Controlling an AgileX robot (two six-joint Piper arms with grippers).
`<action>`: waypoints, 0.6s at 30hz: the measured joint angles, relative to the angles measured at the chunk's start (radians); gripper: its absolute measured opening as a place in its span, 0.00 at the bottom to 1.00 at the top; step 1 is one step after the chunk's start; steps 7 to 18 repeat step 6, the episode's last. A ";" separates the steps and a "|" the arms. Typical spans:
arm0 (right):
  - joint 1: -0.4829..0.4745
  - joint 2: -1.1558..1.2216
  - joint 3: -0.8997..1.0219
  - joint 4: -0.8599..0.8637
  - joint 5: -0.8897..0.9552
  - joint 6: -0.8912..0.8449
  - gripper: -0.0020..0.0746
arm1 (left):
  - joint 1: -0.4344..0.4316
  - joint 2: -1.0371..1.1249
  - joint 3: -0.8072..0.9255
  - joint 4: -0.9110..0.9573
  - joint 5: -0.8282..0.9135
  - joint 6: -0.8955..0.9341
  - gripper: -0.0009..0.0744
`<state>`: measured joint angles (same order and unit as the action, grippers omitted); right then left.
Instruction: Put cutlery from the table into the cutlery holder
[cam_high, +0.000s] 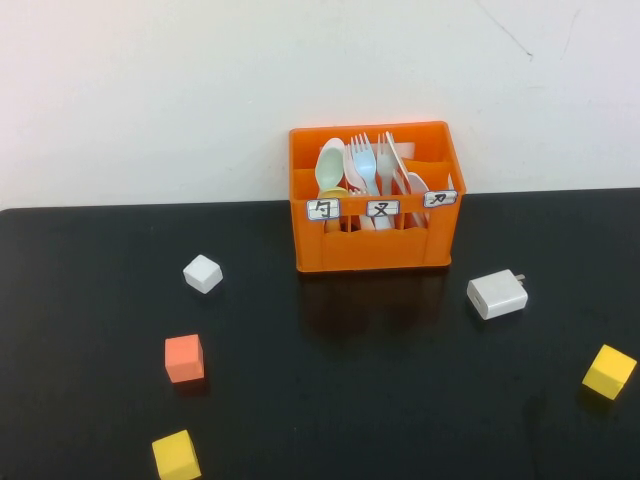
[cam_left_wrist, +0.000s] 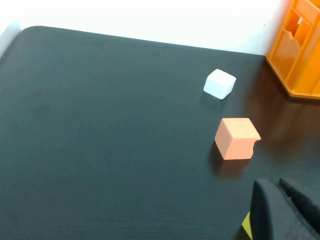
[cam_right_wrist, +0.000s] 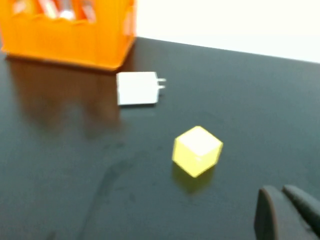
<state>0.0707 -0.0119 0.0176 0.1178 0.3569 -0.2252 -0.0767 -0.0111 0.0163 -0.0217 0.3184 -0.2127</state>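
Note:
The orange cutlery holder (cam_high: 372, 240) stands at the back middle of the black table (cam_high: 330, 400). A pale mint-green spoon (cam_high: 330, 163) stands upright in its left compartment, and a cream-white knife (cam_high: 397, 162) leans in the right part, beside white and blue forks. I see no cutlery lying on the table. Neither arm shows in the high view. My left gripper (cam_left_wrist: 274, 184) hangs shut and empty over the table's near left, by an orange cube (cam_left_wrist: 236, 138). My right gripper (cam_right_wrist: 278, 190) is shut and empty over the near right, close to a yellow cube (cam_right_wrist: 197, 150).
On the left lie a white cube (cam_high: 203, 273), an orange cube (cam_high: 184, 358) and a yellow cube (cam_high: 176, 456). A white charger plug (cam_high: 497, 294) sits to the right of the holder, and another yellow cube (cam_high: 609, 371) lies near the right edge.

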 joint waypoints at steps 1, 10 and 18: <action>0.000 0.000 0.000 -0.054 0.000 0.088 0.03 | 0.000 0.000 0.000 0.000 0.000 0.000 0.01; 0.000 0.000 0.000 -0.212 -0.002 0.367 0.02 | 0.000 0.000 0.000 0.000 0.000 0.000 0.01; 0.000 0.000 0.000 -0.212 -0.002 0.367 0.02 | 0.000 0.000 0.000 0.000 0.000 0.000 0.01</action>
